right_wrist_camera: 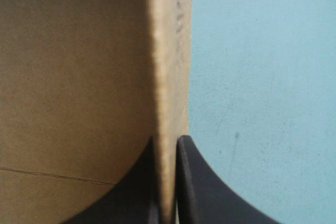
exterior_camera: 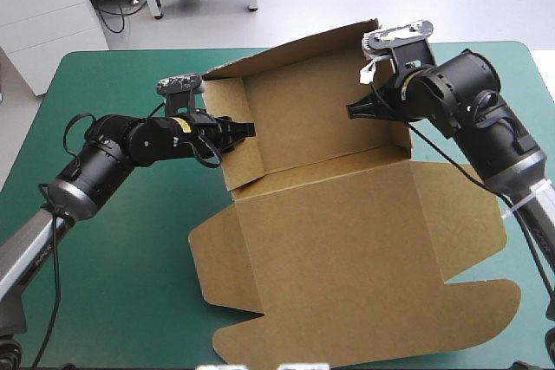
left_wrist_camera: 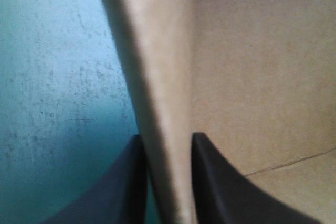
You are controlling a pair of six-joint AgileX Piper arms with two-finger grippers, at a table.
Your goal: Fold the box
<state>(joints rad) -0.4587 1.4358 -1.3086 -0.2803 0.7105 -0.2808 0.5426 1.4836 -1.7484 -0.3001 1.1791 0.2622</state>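
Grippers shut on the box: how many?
1. The left gripper is still closing on the raised left wall of the box; the right gripper pinches the raised right wall. No other gripper shows.

I record the box (exterior_camera: pixel 347 249) held tilted off the table (exterior_camera: pixel 113 240), raised walls at its far part, the flat lid at its near part. I find the left gripper (exterior_camera: pixel 247 129) at the box's left wall, that wall between its jaws, one jaw inside the box, one outside. The right gripper (exterior_camera: pixel 354 110) stands likewise at the box's right wall.
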